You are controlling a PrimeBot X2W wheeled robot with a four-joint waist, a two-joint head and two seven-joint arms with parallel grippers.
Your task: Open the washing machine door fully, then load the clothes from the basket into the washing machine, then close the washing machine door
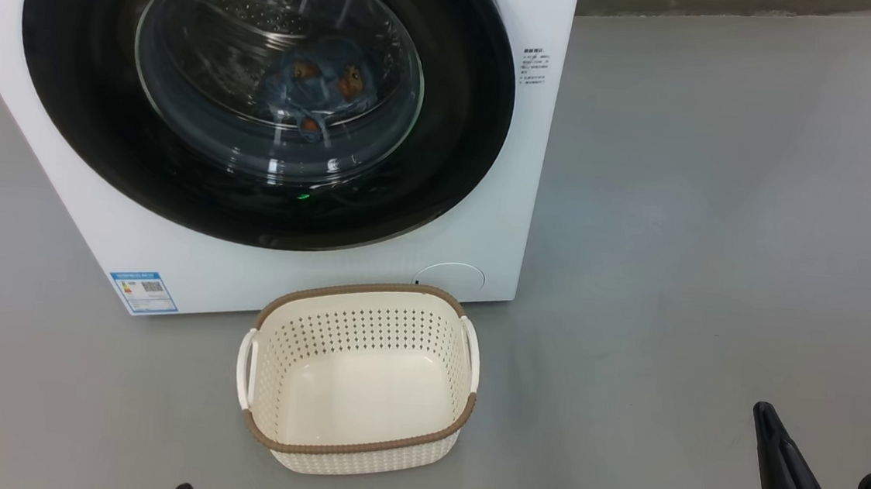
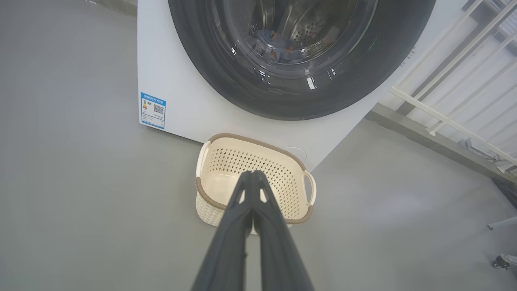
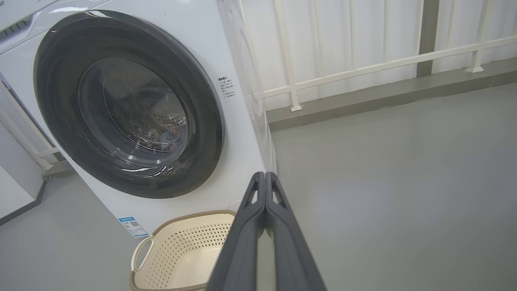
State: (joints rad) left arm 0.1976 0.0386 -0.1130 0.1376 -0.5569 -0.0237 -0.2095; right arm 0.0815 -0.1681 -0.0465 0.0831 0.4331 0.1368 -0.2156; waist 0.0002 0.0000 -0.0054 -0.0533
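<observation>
The washing machine [image 1: 536, 206] stands in front of me with its round black door [image 1: 461, 122] flat against the front. Through the glass I see the clothes [image 1: 324, 84], light blue with orange prints, lying in the steel drum. The cream basket [image 1: 362, 291] sits on the floor just before the machine and holds nothing. My left gripper [image 2: 253, 174] is shut, its tip hovering over the basket [image 2: 258, 141] in the left wrist view. My right gripper [image 3: 265, 174] is shut too, off to the right of the basket [image 3: 181, 218], and its dark fingers [image 1: 783, 466] show at the lower right.
Grey floor spreads wide to the right of the machine. A white railing [image 3: 363, 66] and a low kerb run behind. A blue label sticker [image 1: 143, 291] marks the machine's lower left corner. A small caster [image 2: 500, 262] stands at the far right of the left wrist view.
</observation>
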